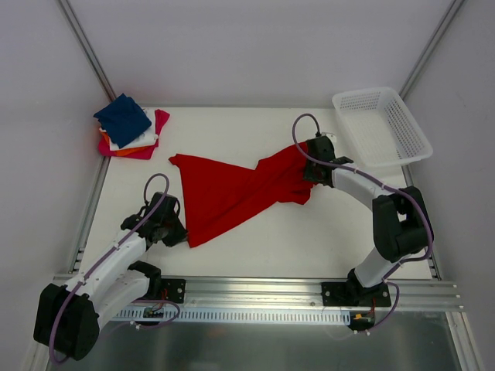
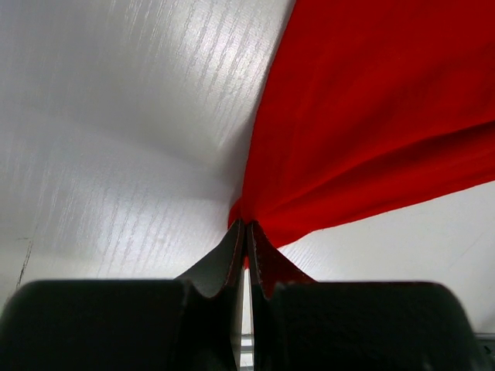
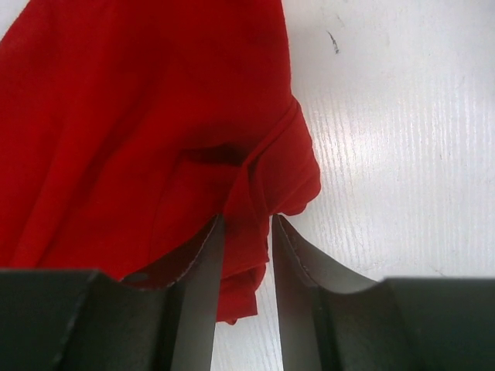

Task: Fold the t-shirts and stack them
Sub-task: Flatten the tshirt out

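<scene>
While small folded shirts [image 1: 130,127] sit piled at the far left corner of the table [image 1: 309,247], the big red t-shirt [image 1: 232,193] lies unfolded in the middle, left fingers [image 2: 220,267] pinched shut on its near corner, right fingers [image 3: 199,270] closing on its far end.

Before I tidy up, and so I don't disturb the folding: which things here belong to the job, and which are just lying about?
Job: red t-shirt, pinched by the left gripper, with the right gripper still closing on it; folded stack of t-shirts, far left corner.
Lying about: white mesh basket, far right.
</scene>
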You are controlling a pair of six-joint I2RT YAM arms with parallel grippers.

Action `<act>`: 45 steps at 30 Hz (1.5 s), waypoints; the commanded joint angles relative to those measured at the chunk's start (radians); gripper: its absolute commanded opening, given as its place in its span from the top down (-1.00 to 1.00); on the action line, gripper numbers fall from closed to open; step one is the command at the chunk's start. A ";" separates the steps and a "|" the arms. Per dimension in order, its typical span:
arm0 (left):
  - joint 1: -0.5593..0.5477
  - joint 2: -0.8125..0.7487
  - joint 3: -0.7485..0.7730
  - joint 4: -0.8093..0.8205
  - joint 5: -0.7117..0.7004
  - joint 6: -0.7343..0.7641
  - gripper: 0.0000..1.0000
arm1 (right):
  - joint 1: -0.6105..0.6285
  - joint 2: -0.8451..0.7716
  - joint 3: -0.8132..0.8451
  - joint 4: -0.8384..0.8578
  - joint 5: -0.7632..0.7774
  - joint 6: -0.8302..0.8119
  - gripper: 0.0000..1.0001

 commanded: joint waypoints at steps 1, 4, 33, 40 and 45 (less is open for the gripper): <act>-0.008 -0.014 -0.014 0.001 -0.001 0.018 1.00 | -0.003 0.003 -0.014 0.044 -0.007 0.007 0.33; -0.008 -0.012 -0.012 0.000 -0.001 0.018 1.00 | -0.003 0.005 -0.018 0.050 -0.013 0.008 0.47; -0.007 -0.065 0.420 -0.019 -0.102 0.180 1.00 | 0.043 -0.345 0.220 -0.134 0.075 -0.167 0.99; -0.008 -0.028 0.816 -0.039 -0.187 0.315 1.00 | 0.075 -0.501 0.364 -0.210 0.125 -0.265 0.99; -0.008 -0.028 1.030 -0.053 -0.244 0.390 1.00 | 0.087 -0.593 0.410 -0.235 0.151 -0.305 0.99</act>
